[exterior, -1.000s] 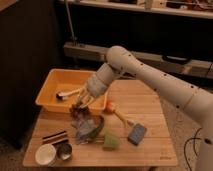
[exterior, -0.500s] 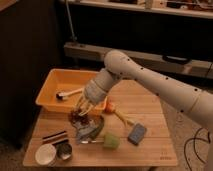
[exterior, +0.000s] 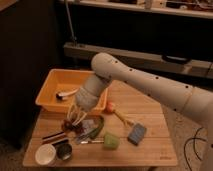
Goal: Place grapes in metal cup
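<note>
The gripper [exterior: 75,119], its fingers pinched shut on the small dark-purple bunch of grapes [exterior: 68,125], should swing level over the short shiny steel cup [exterior: 64,151].

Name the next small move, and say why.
Probably shift the shut gripper, which seems to grip the small dark reddish-purple bunch of grapes, toward the near-left corner of the wooden table: the small shiny steel cup stands there, beside the white cup, not yet under the grapes.
</note>
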{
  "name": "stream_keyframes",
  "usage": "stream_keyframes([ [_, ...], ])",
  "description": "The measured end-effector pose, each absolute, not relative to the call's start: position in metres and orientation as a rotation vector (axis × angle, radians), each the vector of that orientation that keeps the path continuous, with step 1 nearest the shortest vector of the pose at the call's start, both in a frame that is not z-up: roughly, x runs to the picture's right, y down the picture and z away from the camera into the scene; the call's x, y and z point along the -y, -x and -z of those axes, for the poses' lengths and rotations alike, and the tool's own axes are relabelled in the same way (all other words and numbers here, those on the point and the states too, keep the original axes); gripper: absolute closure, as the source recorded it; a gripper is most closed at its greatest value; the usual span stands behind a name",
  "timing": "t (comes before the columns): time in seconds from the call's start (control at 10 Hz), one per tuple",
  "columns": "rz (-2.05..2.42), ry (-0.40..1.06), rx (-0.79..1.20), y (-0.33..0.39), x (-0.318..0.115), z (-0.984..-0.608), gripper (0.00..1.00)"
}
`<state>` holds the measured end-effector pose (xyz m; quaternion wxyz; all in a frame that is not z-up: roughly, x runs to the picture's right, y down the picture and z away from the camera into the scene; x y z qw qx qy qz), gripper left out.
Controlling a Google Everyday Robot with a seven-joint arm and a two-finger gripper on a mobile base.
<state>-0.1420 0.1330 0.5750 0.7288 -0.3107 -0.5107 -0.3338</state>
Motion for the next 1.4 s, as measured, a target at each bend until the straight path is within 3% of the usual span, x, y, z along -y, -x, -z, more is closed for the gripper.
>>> stream_keyframes([
  [0.3, 0.782, 0.747, 1.146, 0.152, -0.166, -0.551, 1.00],
  [1.4, 0.769, 0.956, 1.144, 0.166, -0.221, -0.580, 1.00],
])
